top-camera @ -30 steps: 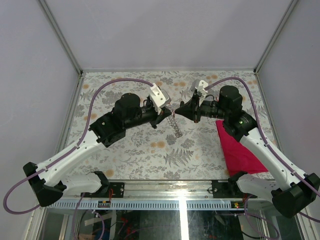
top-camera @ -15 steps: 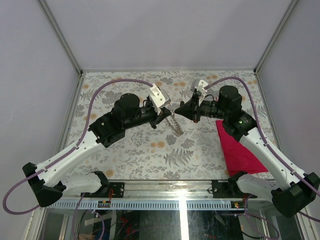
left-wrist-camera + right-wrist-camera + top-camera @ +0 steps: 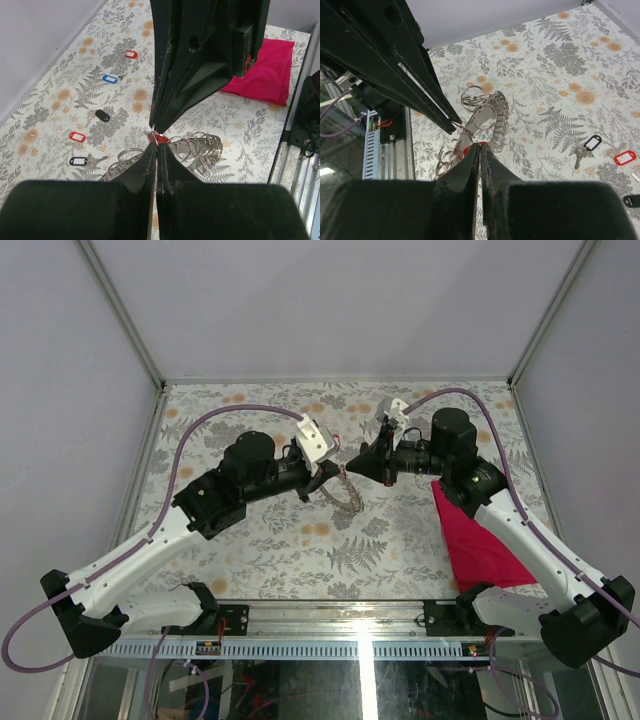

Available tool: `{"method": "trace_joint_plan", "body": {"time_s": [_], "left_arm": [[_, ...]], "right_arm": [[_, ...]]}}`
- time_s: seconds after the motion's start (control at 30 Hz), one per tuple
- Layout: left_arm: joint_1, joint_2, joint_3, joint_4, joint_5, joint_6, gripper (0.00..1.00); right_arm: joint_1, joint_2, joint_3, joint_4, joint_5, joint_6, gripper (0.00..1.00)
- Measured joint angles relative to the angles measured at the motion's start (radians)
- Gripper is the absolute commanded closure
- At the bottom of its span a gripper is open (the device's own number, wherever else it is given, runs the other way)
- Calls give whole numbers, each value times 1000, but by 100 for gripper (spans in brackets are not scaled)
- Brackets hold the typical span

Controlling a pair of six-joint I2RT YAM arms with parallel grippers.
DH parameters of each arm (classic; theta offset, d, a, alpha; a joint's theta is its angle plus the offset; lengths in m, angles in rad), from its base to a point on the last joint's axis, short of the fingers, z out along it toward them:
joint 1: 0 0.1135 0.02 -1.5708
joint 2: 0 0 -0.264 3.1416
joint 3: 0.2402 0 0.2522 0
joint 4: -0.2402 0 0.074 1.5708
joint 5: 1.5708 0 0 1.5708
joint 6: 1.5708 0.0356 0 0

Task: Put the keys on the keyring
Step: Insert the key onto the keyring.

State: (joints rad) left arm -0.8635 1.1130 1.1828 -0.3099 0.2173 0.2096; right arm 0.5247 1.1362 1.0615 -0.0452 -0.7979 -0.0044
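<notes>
The keyring [image 3: 347,492], a floppy chain of grey metal rings, hung in the air above the middle of the table [image 3: 400,550], draped down and to the right from the spot where the 2 grippers met tip to tip. A small red key tag [image 3: 158,138] sat right at that meeting point, touching the rings; whether it was threaded on a ring could not be told.

The left gripper [image 3: 335,471] had its fingers pressed fully together and appeared to pinch a link at the upper end of the keyring. The right gripper [image 3: 355,462] faced it from the other side, its fingers almost together with only a hairline slit between them. Its tips lay just beside the red key tag, and whether they gripped it could not be told.

Below the chain, 5 loose keys [image 3: 102,115] lay flat on the floral table, well apart from one another: 2 with red tags, 2 with black, 1 with blue. A red cloth [image 3: 480,535] lay on the right side of the table, partly under the right arm.
</notes>
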Motion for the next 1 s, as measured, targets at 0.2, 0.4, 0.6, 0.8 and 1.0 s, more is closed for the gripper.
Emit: {"method": "trace_joint_plan", "body": {"time_s": [0.2, 0.4, 0.6, 0.8, 1.0], "left_arm": [[-1, -6, 0, 0, 10, 3, 100], [-6, -14, -1, 4, 12, 2, 100], [-6, -35, -12, 21, 12, -3, 100], [-6, -66, -52, 64, 36, -34, 100], [-3, -83, -66, 117, 116, -76, 100]], "right_arm": [[0, 11, 9, -18, -27, 6, 82], [0, 10, 9, -28, -35, 1, 69], [0, -25, 9, -63, -32, -49, 62], [0, -131, -6, -37, 3, -83, 59], [0, -259, -110, 131, 54, -79, 55]]}}
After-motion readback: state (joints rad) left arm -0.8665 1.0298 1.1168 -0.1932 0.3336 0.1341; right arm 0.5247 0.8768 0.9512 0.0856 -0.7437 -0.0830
